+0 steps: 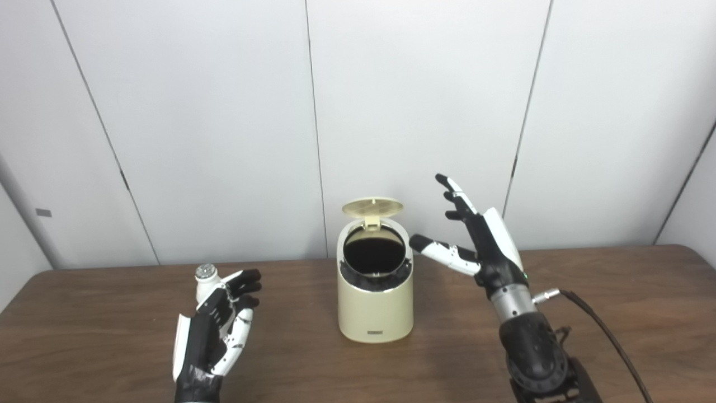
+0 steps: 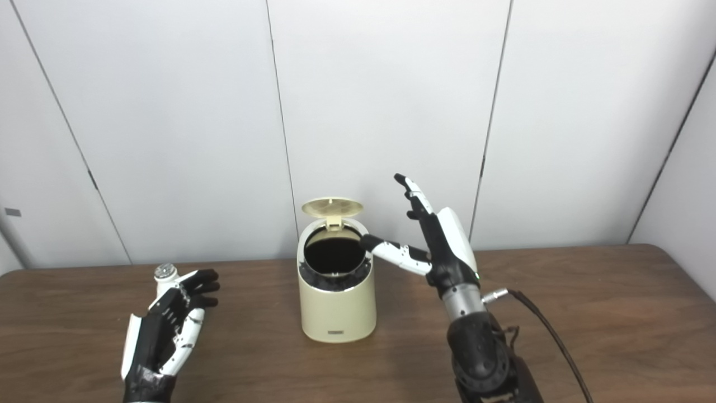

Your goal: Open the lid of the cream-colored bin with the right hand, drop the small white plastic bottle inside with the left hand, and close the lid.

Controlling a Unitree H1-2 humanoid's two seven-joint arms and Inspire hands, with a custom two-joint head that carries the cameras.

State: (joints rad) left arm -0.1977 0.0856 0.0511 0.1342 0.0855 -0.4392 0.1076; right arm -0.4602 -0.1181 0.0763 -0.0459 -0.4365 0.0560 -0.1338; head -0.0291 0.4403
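On your table (image 1: pixel 615 291), a brown wood-grain top against a white panelled wall (image 1: pixel 212 112), you have these items. One cream bin (image 1: pixel 375 305), upright near the middle of the table, round-bodied, with a small dark label low on its front. Its lid (image 1: pixel 372 207) stands raised on the hinge at the back rim, underside facing forward, and the dark inside of the bin shows through the round mouth. One small white bottle (image 1: pixel 205 282) with a ribbed cap, well to the left of the bin, partly hidden behind your left hand. Your left hand (image 1: pixel 215 330) is still above the table, just in front of the bottle; whether the fingertips touch the bottle, and whether you hold it, cannot be told from either view. Your right hand (image 1: pixel 481 240) is raised just to the right of the bin, palm turned toward it, fingers wide apart and pointing up, holding nothing; the thumb (image 1: pixel 442 250) reaches toward the bin's upper rim, its dark tip just beside the rim, contact uncertain. One black cable (image 1: pixel 604 330) runs from your right wrist across the table toward the near edge.
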